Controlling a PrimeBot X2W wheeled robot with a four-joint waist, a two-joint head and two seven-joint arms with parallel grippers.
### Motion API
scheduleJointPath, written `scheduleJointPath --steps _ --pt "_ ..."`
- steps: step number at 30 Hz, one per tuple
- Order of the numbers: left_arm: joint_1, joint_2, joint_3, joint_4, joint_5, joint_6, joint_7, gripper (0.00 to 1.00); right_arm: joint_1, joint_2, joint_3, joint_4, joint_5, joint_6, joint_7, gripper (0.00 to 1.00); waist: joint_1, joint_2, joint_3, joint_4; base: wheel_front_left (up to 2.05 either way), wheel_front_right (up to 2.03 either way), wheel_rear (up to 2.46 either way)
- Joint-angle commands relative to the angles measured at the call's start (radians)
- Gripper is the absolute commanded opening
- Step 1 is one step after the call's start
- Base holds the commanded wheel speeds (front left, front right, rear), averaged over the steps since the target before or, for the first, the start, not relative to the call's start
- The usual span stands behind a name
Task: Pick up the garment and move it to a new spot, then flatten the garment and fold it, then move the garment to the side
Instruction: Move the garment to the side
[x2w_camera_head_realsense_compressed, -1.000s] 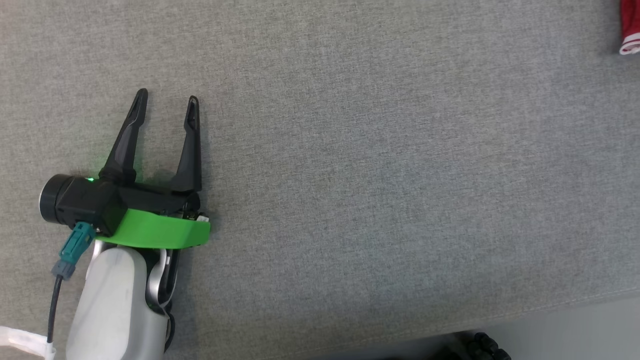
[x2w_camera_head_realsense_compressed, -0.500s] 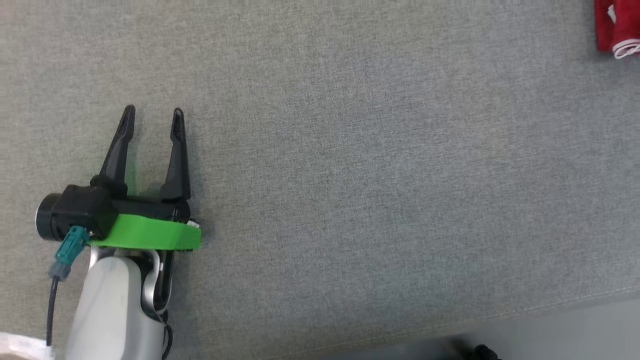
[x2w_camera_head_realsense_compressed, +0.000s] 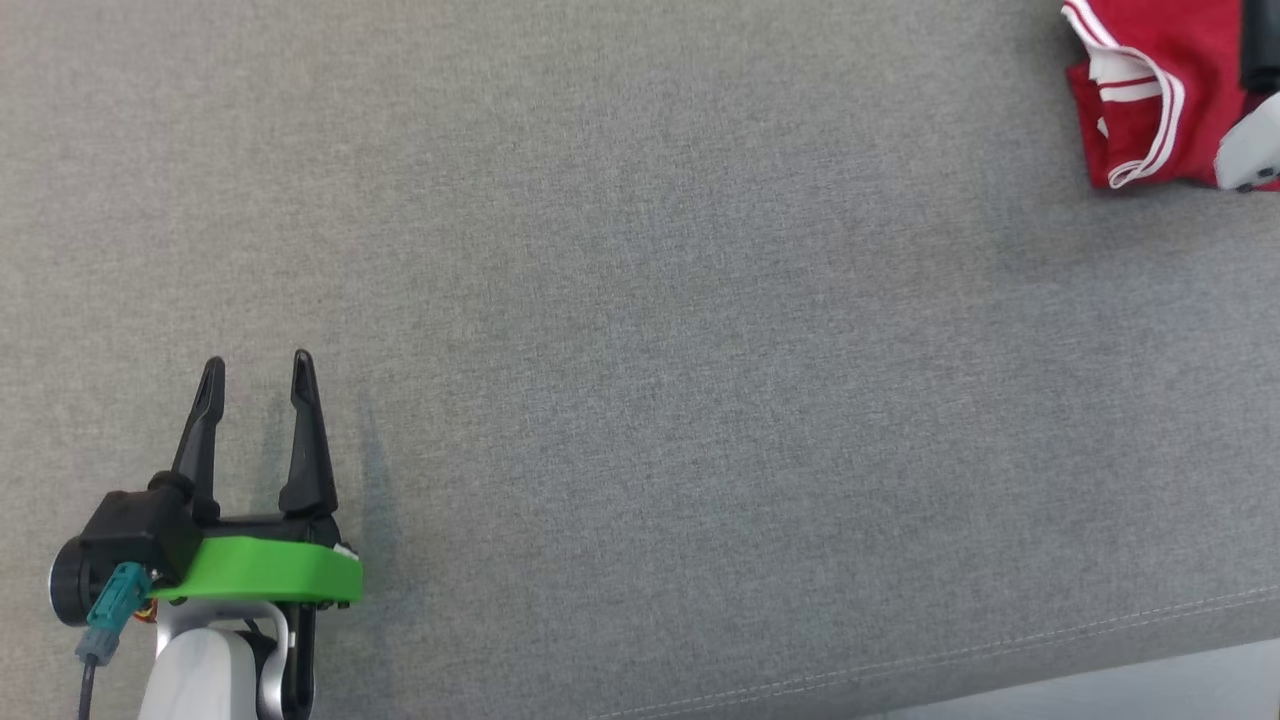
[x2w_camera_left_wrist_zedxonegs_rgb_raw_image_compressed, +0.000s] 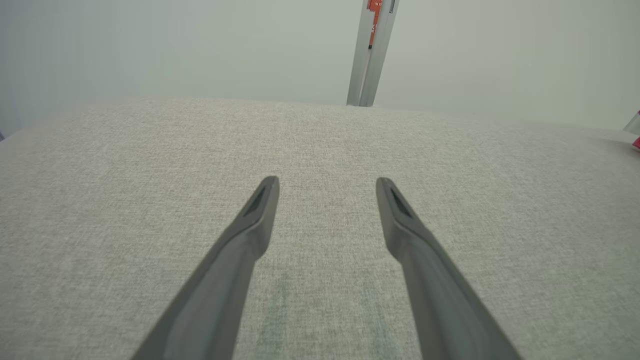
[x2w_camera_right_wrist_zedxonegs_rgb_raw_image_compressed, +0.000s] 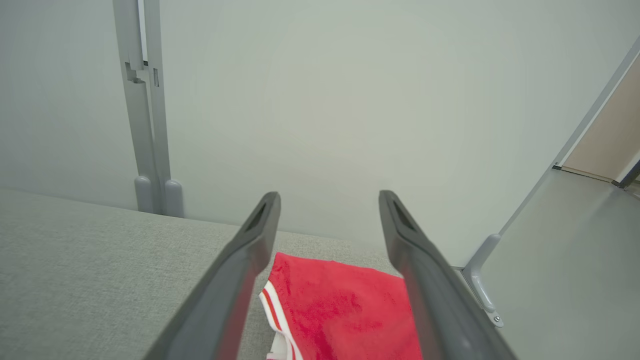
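Left gripper (x2w_camera_head_realsense_compressed: 257, 360) is hovering over the grey fabric surface (x2w_camera_head_realsense_compressed: 700, 300), fingers spread wide, gripping nothing. Right gripper (x2w_camera_right_wrist_zedxonegs_rgb_raw_image_compressed: 328, 195) is also gaping wide and empty, sitting above the red garment (x2w_camera_right_wrist_zedxonegs_rgb_raw_image_compressed: 340, 305), which is lying by the surface's far right edge. Right wrist view is adding a pale wall (x2w_camera_right_wrist_zedxonegs_rgb_raw_image_compressed: 325, 100), metal post (x2w_camera_right_wrist_zedxonegs_rgb_raw_image_compressed: 145, 125) and floor (x2w_camera_right_wrist_zedxonegs_rgb_raw_image_compressed: 575, 260).

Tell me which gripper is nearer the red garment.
Right. The right gripper hangs open close over the red garment; the left gripper hangs open over the grey surface, far off to the garment's left.
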Motion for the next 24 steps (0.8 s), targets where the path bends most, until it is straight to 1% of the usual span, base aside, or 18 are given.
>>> scheduleJointPath --steps 1,4,10,15,24 --pt "0.023 -0.004 0.010 0.003 0.007 0.002 0.000 1.00 0.049 0.019 -0.004 -0.026 0.005 -0.001 -0.009 1.00 -0.0001 0.0000 -0.084 0.001 0.00 0.00 0.00" --pt "0.044 -0.006 0.018 0.007 0.007 0.001 0.000 1.00 0.124 0.059 -0.025 -0.077 0.009 -0.001 -0.014 1.00 -0.0001 0.0000 -0.113 0.006 0.00 0.00 0.00" --pt "0.069 -0.010 0.032 0.014 0.001 0.000 0.000 1.00 0.317 0.147 -0.075 -0.206 -0.019 -0.001 -0.016 1.00 -0.0001 0.0000 -0.160 0.021 0.00 0.00 0.00" --pt "0.073 -0.013 0.032 0.025 0.000 -0.001 0.000 1.00 0.489 0.219 -0.148 -0.302 -0.033 -0.001 -0.016 1.00 -0.0001 0.0000 -0.198 0.046 0.00 0.00 0.00" --pt "0.082 -0.017 0.021 0.063 0.002 -0.002 0.000 1.00 0.715 0.335 -0.228 -0.417 -0.058 -0.001 -0.017 1.00 -0.0001 0.0000 -0.268 0.075 0.00 0.00 0.00"
